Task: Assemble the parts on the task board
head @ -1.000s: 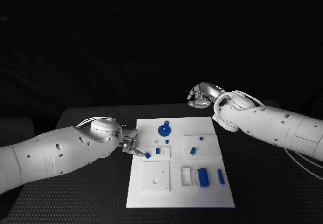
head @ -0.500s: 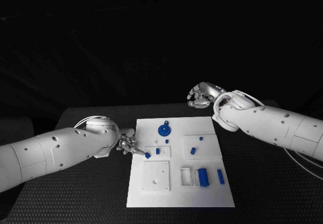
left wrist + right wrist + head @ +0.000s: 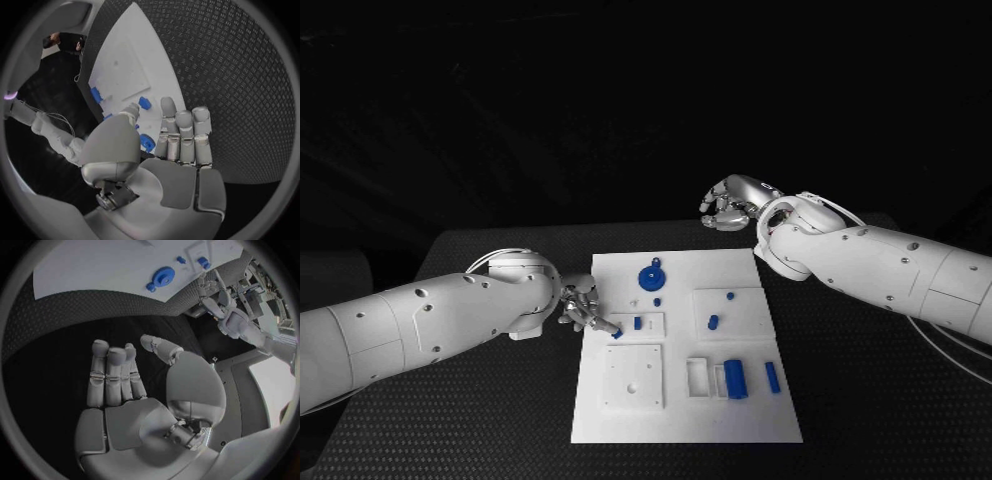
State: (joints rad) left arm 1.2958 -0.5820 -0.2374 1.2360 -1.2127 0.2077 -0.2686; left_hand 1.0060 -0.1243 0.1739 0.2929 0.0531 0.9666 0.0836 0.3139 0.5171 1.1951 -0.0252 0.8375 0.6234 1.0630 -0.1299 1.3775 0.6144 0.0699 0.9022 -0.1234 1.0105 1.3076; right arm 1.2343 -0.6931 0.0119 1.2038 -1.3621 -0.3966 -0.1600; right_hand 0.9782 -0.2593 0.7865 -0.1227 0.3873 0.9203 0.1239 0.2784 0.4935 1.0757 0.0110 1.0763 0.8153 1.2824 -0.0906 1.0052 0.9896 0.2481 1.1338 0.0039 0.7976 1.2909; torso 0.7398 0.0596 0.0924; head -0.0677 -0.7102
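Two hands were over the black table (image 3: 473, 420). From the head camera, the left hand (image 3: 581, 308) sat at the left edge of the white task board (image 3: 687, 420) and reached for a small blue part (image 3: 616, 333) at its fingertips. A moment before, that part was in about the same place, close to a small raised white plate (image 3: 643, 323) with a blue peg (image 3: 638, 323) on it. I think the hand was lining up to grasp the part. The round blue wheel (image 3: 652, 277) stayed near the far end, and the blue blocks (image 3: 736, 379) stayed beside the trays on the near right. The right hand (image 3: 730, 205) hung past the far edge, fingers curled, holding nothing, and it had not moved.

From the left wrist camera, the left hand (image 3: 164, 150) had its long fingers straight and close together, with a blue part (image 3: 147, 142) lying on the board beyond the thumb tip.

From the right wrist camera, the right hand (image 3: 134, 390) was empty, fingers loosely bent and apart, well away from the blue wheel (image 3: 164, 275).
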